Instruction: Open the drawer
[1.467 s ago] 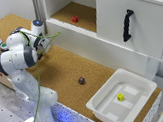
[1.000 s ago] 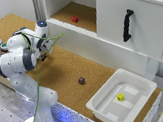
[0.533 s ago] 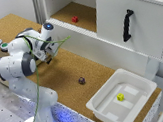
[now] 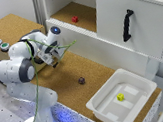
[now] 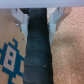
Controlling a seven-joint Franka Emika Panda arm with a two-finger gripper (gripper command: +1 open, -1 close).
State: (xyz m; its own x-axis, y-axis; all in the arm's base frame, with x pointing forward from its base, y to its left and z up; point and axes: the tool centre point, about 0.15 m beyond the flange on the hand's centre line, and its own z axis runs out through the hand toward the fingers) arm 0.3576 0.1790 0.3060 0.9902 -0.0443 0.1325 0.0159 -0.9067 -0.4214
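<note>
White arm (image 4: 19,69) bent over cork surface (image 4: 70,83) at exterior view's left. Gripper (image 4: 55,59) points down well above cork; whether wide or narrow cannot tell, blurred in both views. Drawer (image 4: 102,50), wooden, is being pulled open below box top with buttons, its black handle between gripper's fingers at exterior view's left; door (image 4: 133,24) with black handle (image 4: 127,25) is toward exterior view's right. Small dark object (image 4: 81,80) on cork. White tub (image 4: 123,99) holds yellow block (image 4: 120,97). Red block (image 4: 75,19) on shelf.
</note>
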